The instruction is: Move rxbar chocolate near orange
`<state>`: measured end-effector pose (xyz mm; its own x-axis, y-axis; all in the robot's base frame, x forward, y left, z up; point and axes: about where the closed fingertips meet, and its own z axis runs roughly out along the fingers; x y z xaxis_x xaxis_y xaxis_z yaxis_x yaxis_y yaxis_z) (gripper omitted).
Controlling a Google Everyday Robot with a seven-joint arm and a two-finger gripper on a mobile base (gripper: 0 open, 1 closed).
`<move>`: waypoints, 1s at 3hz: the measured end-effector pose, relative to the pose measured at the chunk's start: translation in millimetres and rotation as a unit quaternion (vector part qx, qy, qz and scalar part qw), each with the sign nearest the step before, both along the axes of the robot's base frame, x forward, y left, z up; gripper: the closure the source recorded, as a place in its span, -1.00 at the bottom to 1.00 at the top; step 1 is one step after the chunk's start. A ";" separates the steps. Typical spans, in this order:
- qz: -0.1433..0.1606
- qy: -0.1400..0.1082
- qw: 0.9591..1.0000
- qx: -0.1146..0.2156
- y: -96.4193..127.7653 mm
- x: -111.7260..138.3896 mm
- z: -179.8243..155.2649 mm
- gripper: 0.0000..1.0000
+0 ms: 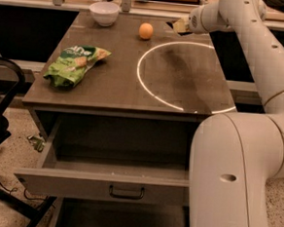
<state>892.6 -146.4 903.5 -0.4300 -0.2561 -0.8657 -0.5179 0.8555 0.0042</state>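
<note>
From my seat I count one arm, reaching in from the right, and its one gripper (180,25) sits at the far right edge of the table (114,86), low over the surface. I cannot tell whether the claw is clenched or released. A small dark flat shape shows right at the gripper's tip. I take it for the rxbar chocolate (174,31), the only one I can find. It is mostly covered, and I cannot tell whether it is gripped or merely lying there.

There is one orange (146,31), resting on the far part of the table to the left of the gripper, near it but clearly apart. One white bowl (104,12) stands further left, at the far left corner, upright. One green chip bag (76,64) lies flat on the left side of the table, nearer to me and well apart from the orange and the bowl.

One bright ring of light (138,72) is drawn on the tabletop's right half; the orange lies just outside its far left arc, and the gripper is just beyond its far edge.

Below the tabletop, one drawer (103,186) is pulled out, with a single dark handle (126,192) on its front. One black chair frame (1,110) stands on the floor at the left.
</note>
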 end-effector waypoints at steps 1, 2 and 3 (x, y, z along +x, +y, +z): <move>0.002 0.002 1.000 0.000 2.7 0.8 -3.1 -0.26; 0.003 0.004 1.000 0.000 5.3 1.6 -6.1 -0.72; 0.005 0.006 1.000 0.000 7.7 2.3 -9.1 -1.00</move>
